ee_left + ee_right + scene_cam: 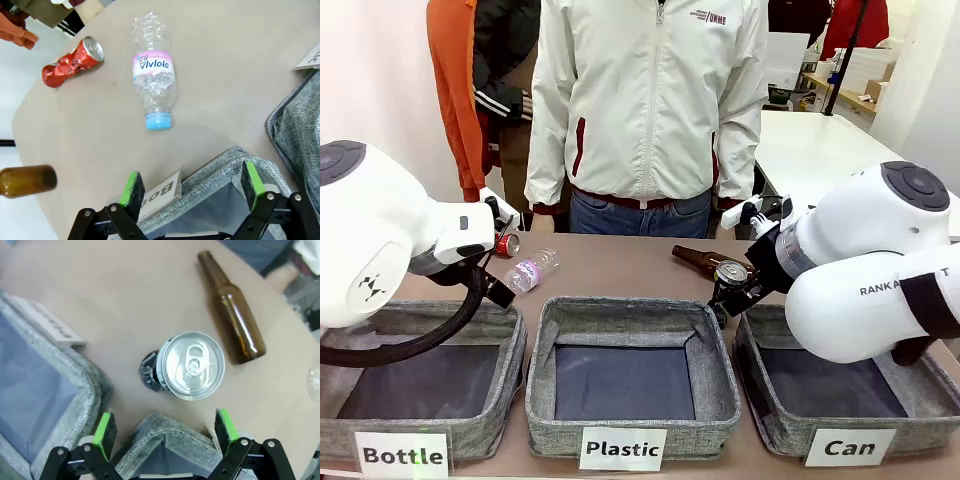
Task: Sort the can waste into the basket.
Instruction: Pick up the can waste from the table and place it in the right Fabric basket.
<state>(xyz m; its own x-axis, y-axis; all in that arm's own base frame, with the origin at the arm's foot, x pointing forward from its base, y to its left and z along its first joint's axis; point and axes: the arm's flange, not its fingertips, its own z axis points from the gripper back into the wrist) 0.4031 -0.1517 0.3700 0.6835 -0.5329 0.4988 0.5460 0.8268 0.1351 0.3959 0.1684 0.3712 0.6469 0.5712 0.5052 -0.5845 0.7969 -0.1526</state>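
Right gripper (164,415): hanging spread wide, pinching nothing, over what looks like the far corner of the Can basket (920,428).
Dark can (190,365): standing on the table (125,285) just beyond that corner. Its silver top is facing the wrist camera, so its long axis is running nearly along the fingers. It is sitting a little toward one pad rather than dead centre.
Brown bottle (232,325): lying just beside the dark can, apart from it, neck pointing away.
Left gripper (191,172): also spread, holding nothing, hovering over the rim of the Bottle basket (215,167).
Red can (72,62): lying crushed on its side near the table's far edge, ahead of the left gripper and off to one side, its long axis slanting across the finger line.
Plastic bottle (152,85): lying more directly ahead of the left gripper.
Nearer arm: the right arm is sitting closest to both the dark can and the Can basket. The left arm is nearer the red can, which is lying well apart from that basket.
Coming move, as I judge it: the right gripper is needing only a short advance and descent to straddle the dark can.
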